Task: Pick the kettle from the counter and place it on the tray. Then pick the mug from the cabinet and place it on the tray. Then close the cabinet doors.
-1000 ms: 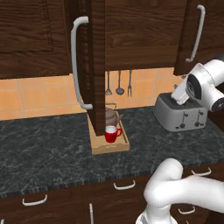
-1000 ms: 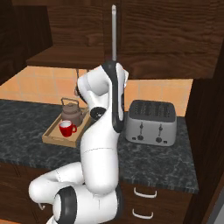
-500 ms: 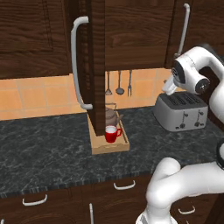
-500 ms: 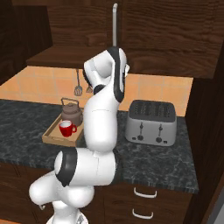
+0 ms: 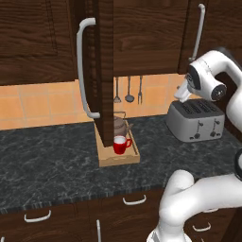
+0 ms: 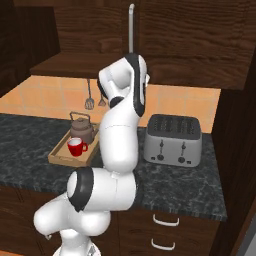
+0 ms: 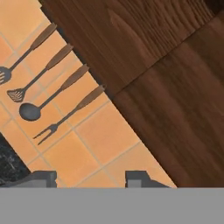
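Hand view shows our pincer (image 7: 91,178) standing partly open and empty, now swung up toward the cabinet doors (image 5: 101,71), while kettle (image 5: 119,125) and mug (image 5: 121,144) sit on the tray (image 5: 118,159).

Orange tiled wall (image 5: 42,101) with hanging utensils (image 7: 39,94) behind a silver toaster (image 5: 196,120).

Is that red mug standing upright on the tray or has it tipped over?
Upright. The mug stands on the tray with its white inside facing up, beside the kettle.
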Controlling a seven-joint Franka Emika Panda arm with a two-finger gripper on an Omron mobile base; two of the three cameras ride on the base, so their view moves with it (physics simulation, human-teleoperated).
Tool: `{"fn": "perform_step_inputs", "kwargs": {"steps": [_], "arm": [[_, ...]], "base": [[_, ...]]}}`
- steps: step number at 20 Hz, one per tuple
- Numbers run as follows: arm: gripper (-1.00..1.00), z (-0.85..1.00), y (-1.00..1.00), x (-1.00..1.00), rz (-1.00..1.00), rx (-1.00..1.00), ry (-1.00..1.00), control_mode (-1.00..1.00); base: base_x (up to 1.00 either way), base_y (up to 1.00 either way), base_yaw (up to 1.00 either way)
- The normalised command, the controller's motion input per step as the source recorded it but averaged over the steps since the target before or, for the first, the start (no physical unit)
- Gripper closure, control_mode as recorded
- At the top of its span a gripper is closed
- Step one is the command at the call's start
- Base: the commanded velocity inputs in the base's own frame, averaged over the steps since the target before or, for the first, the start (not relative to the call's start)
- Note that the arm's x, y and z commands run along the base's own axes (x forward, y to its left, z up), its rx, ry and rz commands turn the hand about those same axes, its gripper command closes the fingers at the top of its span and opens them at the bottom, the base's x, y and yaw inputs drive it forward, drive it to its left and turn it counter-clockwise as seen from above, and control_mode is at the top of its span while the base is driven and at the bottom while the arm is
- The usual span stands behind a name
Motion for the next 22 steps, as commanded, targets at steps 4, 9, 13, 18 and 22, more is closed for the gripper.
{"fn": "perform_step_inputs", "kwargs": {"steps": [4,9,13,18,22], "arm": [[-1.0,-0.46,-0.02,0.02,-0.05,0.0,0.24,-1.0],[-1.0,-0.33,0.0,-0.03,-0.08,0.01,0.32,-1.0],[-1.0,-0.14,0.0,-0.29,-0.07,0.01,0.23,-1.0],[-1.0,0.0,0.0,-0.82,-0.05,0.02,0.03,-1.0],[-1.0,0.4,0.0,-0.89,-0.03,0.0,-0.01,-1.0]], "base": [[0.0,0.0,0.0],[0.0,0.0,0.0],[0.0,0.0,0.0],[0.0,0.0,0.0],[0.0,0.0,0.0]]}}
